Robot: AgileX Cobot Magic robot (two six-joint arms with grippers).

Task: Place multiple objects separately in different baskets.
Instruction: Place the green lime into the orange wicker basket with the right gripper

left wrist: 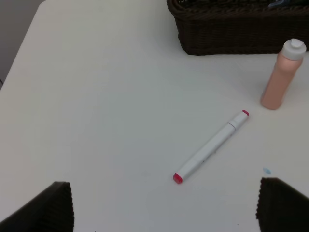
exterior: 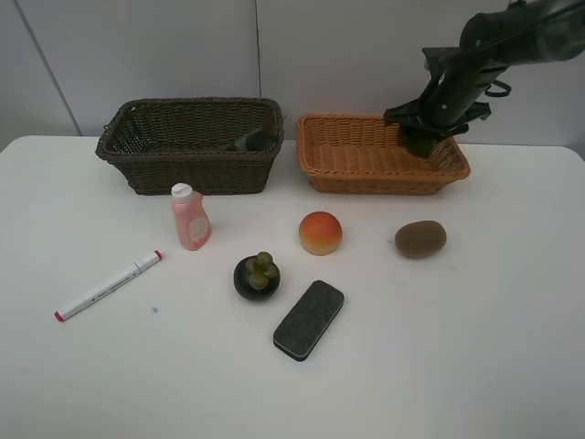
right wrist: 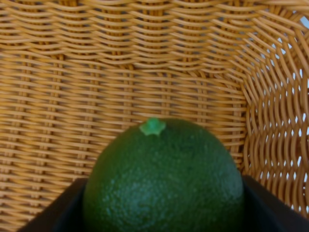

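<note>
The step in hand is judged to be the setting-down of the green fruit [right wrist: 161, 179] in the orange basket [exterior: 366, 169], the shallower one at the far right of the table. The fruit is clamped between the jaws of the right gripper [exterior: 422, 137], which are set about half apart around it, and it is held low inside the far right end of that basket, close to the weave; whether it touches the bottom cannot be told. The fruit is nearly round, so no real long axis is offered; its small stem nub is turned away from the jaws, toward the weave. The next move is judged to call for the jaws to be parted and the arm lifted straight out, so that the basket wall is not caught. The left gripper [left wrist: 164, 198] is spread wide and holds nothing, above the near left of the table. Under it the marker [left wrist: 211, 147] is seen, its long axis laid from near left to far right, the capped end pointed at the pink bottle [exterior: 190, 218], which stands upright just in front of the brown basket [exterior: 196, 169]. For that pick the jaws would need to be set across the marker's axis. The peach [exterior: 320, 232], kiwi [exterior: 420, 239], mangosteen [exterior: 257, 277] and eraser [exterior: 309, 319] are left on the table.
</note>
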